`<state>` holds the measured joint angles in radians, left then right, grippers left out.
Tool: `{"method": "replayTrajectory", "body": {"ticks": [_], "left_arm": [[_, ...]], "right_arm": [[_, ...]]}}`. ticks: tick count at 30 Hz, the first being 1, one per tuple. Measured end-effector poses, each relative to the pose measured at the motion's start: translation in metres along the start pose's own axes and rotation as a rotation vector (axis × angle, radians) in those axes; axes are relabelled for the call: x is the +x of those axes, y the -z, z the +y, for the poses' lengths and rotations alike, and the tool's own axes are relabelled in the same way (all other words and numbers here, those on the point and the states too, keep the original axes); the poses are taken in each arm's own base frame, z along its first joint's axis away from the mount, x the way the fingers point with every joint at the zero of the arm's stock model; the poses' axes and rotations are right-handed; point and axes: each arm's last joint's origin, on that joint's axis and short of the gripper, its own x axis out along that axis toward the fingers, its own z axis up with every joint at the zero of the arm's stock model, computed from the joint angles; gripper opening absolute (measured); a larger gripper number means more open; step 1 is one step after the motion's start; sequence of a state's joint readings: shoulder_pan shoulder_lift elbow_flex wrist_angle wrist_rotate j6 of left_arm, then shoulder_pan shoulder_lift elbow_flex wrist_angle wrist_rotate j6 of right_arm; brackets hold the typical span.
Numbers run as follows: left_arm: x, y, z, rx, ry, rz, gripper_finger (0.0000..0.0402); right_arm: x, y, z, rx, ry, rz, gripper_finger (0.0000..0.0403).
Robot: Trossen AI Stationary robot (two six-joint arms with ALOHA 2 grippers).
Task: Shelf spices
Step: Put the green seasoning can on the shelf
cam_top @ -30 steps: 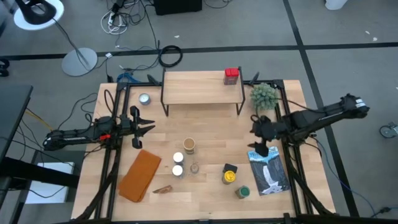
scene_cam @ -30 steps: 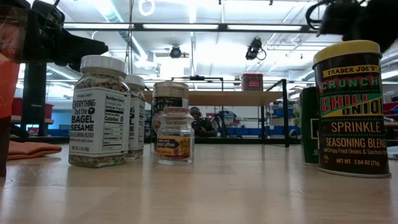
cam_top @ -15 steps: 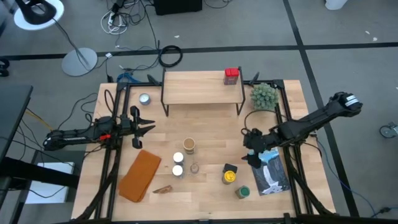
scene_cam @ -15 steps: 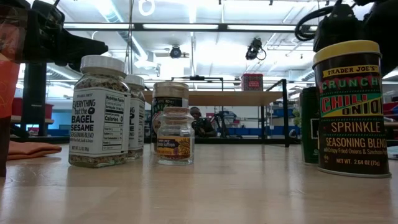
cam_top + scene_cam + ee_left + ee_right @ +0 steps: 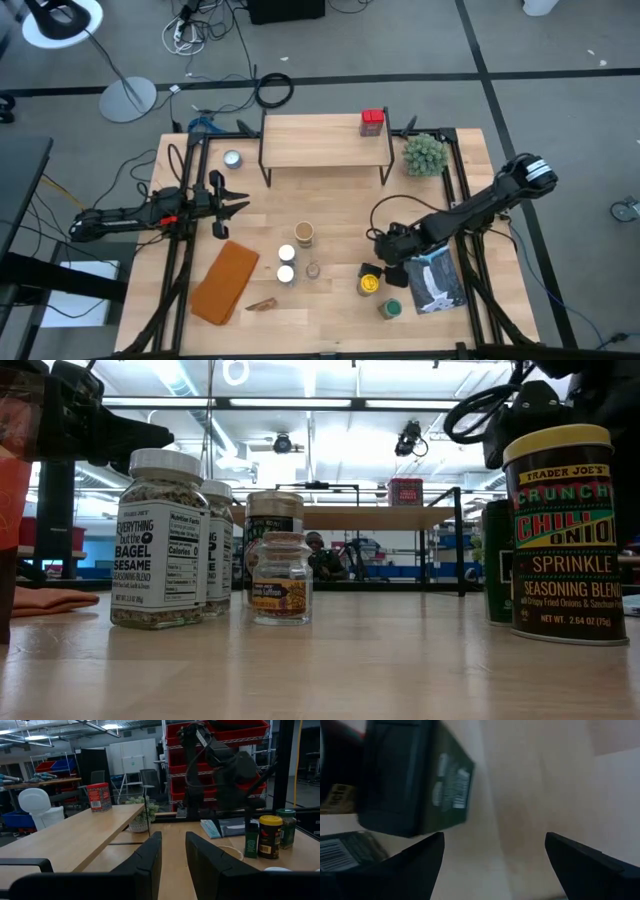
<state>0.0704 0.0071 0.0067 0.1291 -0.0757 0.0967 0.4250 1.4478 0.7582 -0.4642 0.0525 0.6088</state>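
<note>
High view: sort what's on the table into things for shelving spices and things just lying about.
For the job:
- low wooden-topped shelf with black legs
- red tin on the shelf
- tan-lidded jar
- two white-lidded jars
- small clear jar
- yellow-lidded tin
- green-lidded jar

Lying about:
- orange cloth
- flat silver tin
- spiky green plant ball
- waterfall-picture booklet

At the right of the low view, the yellow-lidded tin (image 5: 571, 535) reads "TRADER JOE'S CRUNCHY CHILI ONION SPRINKLE SEASONING BLEND". At the left, the white-capped jar (image 5: 162, 540) reads "EVERYTHING BUT THE BAGEL SESAME SEASONING BLEND".
</note>
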Motion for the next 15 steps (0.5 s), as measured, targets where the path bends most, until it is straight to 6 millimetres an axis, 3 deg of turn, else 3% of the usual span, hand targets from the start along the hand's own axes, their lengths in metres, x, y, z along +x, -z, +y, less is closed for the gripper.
{"method": "replayTrajectory", "body": {"ticks": [8, 15], "left_arm": [[0.000, 0.000, 0.000, 0.000, 0.001, 0.000, 0.0092], [0.000, 0.000, 0.000, 0.000, 0.001, 0.000, 0.0092]], "right_arm": [[0.010, -0.011, 0.012, -0.010, -0.008, -0.036, 0.0345], [0.008, -0.020, -0.002, -0.025, 0.134, -0.121, 0.0345]]}}
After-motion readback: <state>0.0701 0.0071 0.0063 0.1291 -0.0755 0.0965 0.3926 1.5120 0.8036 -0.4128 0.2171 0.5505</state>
